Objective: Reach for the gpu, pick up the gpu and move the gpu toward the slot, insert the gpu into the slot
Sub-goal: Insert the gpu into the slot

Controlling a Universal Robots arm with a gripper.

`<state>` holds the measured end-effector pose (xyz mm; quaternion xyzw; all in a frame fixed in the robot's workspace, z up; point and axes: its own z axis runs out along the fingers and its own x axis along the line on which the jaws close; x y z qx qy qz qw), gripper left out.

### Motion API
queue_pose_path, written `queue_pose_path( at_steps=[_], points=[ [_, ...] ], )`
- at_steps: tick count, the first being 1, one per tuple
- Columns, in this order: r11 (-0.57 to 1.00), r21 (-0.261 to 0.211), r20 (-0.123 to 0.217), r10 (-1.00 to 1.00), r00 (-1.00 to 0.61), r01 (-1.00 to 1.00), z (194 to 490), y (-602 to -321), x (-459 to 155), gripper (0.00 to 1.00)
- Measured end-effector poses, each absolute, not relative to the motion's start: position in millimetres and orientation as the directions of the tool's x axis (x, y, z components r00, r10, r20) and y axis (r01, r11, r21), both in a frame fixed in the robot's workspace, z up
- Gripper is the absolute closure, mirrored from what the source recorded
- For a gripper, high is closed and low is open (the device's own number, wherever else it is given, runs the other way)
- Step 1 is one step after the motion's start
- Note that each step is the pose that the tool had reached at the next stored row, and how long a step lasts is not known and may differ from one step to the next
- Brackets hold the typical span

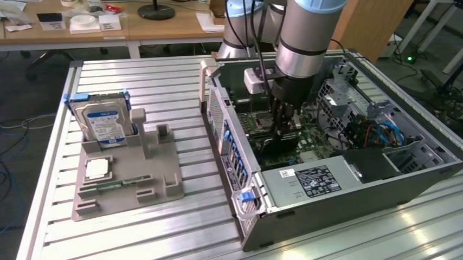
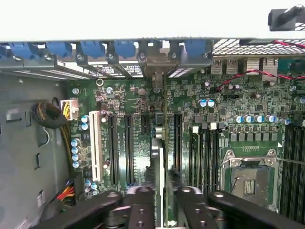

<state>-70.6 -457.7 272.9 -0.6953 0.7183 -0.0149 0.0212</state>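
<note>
My gripper (image 1: 283, 129) reaches down into the open computer case, over the green motherboard (image 1: 315, 140). In the wrist view the gripper (image 2: 164, 210) is shut on the gpu (image 2: 164, 114), a thin card seen edgewise. The card runs from between the black fingers (image 2: 140, 207) to its pale metal bracket (image 2: 155, 64) at the case's rear wall. It stands upright over the motherboard (image 2: 138, 102), in line with the long black slots (image 2: 128, 148) beside it. The slot directly beneath the card is hidden by it, so I cannot tell whether the card is seated.
A white slot (image 2: 96, 143) and the square processor socket (image 2: 248, 179) flank the card. Cable bundles (image 2: 50, 117) lie by the case wall. On the table at the exterior view's left, a grey fixture (image 1: 130, 179) holds a hard drive (image 1: 101, 123), a processor (image 1: 97, 169) and a memory stick (image 1: 119, 184).
</note>
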Motion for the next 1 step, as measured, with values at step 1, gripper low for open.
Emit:
queue_pose_path(
  at_steps=[1],
  points=[
    [0.033,-0.051,-0.01,-0.999,-0.032,-0.998,272.9,-457.7,-70.6,0.73]
  ],
)
